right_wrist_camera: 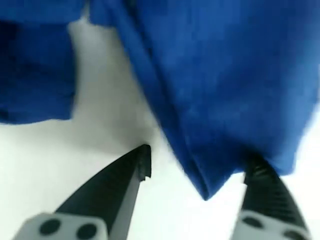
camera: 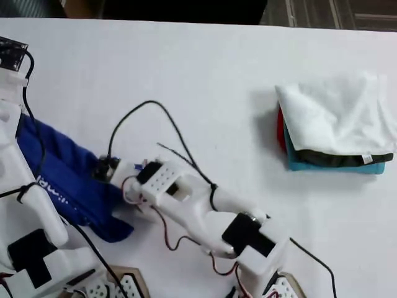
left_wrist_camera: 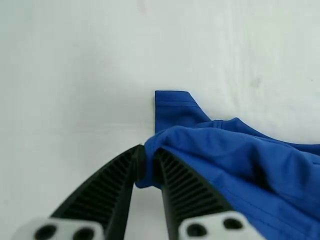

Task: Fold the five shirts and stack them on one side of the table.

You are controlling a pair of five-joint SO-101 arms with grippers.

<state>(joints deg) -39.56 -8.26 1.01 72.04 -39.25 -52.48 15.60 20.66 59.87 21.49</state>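
— Hands first: the left hand point(left_wrist_camera: 149, 152) is clamping a fold of the blue shirt point(left_wrist_camera: 240, 155), with its 2 ribbed fingers point(left_wrist_camera: 180, 185) pressing together and the cloth caught between them.

— And the right hand point(right_wrist_camera: 200, 162)?

— It is standing wide and gripping nothing. 1 finger is hanging over bare bench point(right_wrist_camera: 100, 125), the tip of the other is hiding behind the cloth, and a folded edge of the blue shirt is lying in the gap between the 2. Whether either finger is touching the fabric, I cannot tell.

— Where is that shirt sitting overall?

— Seen from the high view, it is lying on the left side of the bench, bunched into a long strip that is running partly under the left arm. The right arm is sitting low across the middle of the bench, with its hand at the shirt's right edge.

— What about the other shirts?

— 4 are sitting folded in 1 stack point(camera: 335, 133) on the right side, well apart from the blue shirt. The white shirt point(camera: 338, 115) is lying on top, a little rumpled. The black shirt point(camera: 335, 159) is showing just under it, and the teal shirt point(camera: 335, 167) is lying lowest along the near edge. The red shirt point(camera: 281, 130) is peeking out at the stack's left edge; which layer it is occupying, I cannot tell.
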